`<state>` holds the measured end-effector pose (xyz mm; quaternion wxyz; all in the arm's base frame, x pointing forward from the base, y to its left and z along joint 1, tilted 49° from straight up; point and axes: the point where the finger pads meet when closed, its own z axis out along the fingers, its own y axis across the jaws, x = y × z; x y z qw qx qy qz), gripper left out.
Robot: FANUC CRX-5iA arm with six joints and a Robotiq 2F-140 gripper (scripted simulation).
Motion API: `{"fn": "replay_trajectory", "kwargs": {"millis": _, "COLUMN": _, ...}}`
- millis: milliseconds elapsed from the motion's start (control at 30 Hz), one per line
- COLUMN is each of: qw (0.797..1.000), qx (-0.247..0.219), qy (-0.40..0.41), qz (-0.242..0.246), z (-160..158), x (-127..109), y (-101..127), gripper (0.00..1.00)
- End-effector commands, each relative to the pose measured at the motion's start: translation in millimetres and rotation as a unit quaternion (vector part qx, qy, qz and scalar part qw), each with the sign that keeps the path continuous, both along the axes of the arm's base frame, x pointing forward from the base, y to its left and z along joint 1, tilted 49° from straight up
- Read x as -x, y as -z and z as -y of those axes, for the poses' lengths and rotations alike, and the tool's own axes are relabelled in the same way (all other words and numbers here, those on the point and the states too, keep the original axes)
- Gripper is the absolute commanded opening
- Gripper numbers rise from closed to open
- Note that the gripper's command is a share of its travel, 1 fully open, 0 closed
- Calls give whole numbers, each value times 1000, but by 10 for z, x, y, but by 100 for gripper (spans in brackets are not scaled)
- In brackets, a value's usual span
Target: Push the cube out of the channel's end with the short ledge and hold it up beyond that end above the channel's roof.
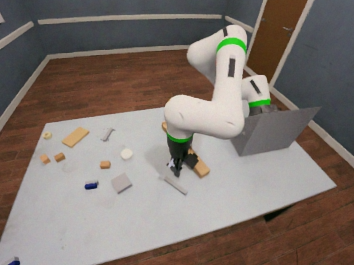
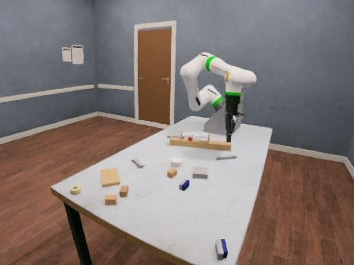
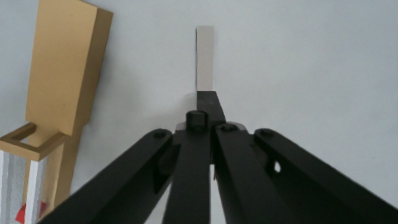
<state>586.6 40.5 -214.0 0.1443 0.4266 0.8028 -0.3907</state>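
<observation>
Fingers fully closed on nothing, the gripper (image 3: 206, 107) hangs over the grey stick (image 3: 205, 58) just beside the wooden channel (image 3: 64, 70); the cube (image 3: 22, 214) sits inside the channel, unpushed and unlifted.

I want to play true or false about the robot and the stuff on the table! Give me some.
1. The claw is shut with nothing in it. True.
2. The claw is above the grey stick. True.
3. The wooden channel lies on the floor. False: it lies on the table.
4. The door is wide open. False: it is closed.
5. The white round piece sits inside the channel. False: it sits apart on the table.
</observation>
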Motion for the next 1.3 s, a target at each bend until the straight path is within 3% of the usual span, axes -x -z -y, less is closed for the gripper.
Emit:
{"fn": "replay_trajectory", "kwargs": {"millis": 0, "qw": 1000, "qx": 0, "qy": 3, "qz": 5, "z": -11, "x": -7, "y": -6, "gripper": 10}}
{"fn": "replay_trajectory", "kwargs": {"millis": 167, "qw": 1000, "qx": 2, "qy": 16, "qz": 20, "z": -11, "x": -8, "y": -6, "gripper": 10}}
{"fn": "replay_trajectory", "kwargs": {"millis": 333, "qw": 994, "qx": 10, "qy": 70, "qz": 82, "z": -11, "x": -8, "y": -6, "gripper": 10}}
{"fn": "replay_trajectory", "kwargs": {"millis": 600, "qw": 947, "qx": 31, "qy": 210, "qz": 240, "z": -11, "x": -11, "y": -5, "gripper": 10}}
{"fn": "replay_trajectory", "kwargs": {"millis": 667, "qw": 947, "qx": 31, "qy": 210, "qz": 240, "z": -11, "x": -11, "y": -5, "gripper": 10}}
{"fn": "replay_trajectory", "kwargs": {"millis": 700, "qw": 923, "qx": 38, "qy": 253, "qz": 289, "z": -11, "x": -11, "y": -5, "gripper": 10}}
{"fn": "replay_trajectory", "kwargs": {"millis": 900, "qw": 864, "qx": 49, "qy": 335, "qz": 374, "z": -11, "x": -14, "y": -4, "gripper": 10}}
{"fn": "replay_trajectory", "kwargs": {"millis": 1167, "qw": 754, "qx": 65, "qy": 441, "qz": 483, "z": -11, "x": -18, "y": -3, "gripper": 10}}
{"fn": "replay_trajectory", "kwargs": {"millis": 1233, "qw": 754, "qx": 65, "qy": 441, "qz": 483, "z": -11, "x": -18, "y": -3, "gripper": 10}}
{"fn": "replay_trajectory", "kwargs": {"millis": 1267, "qw": 706, "qx": 71, "qy": 475, "qz": 520, "z": -11, "x": -18, "y": -3, "gripper": 10}}
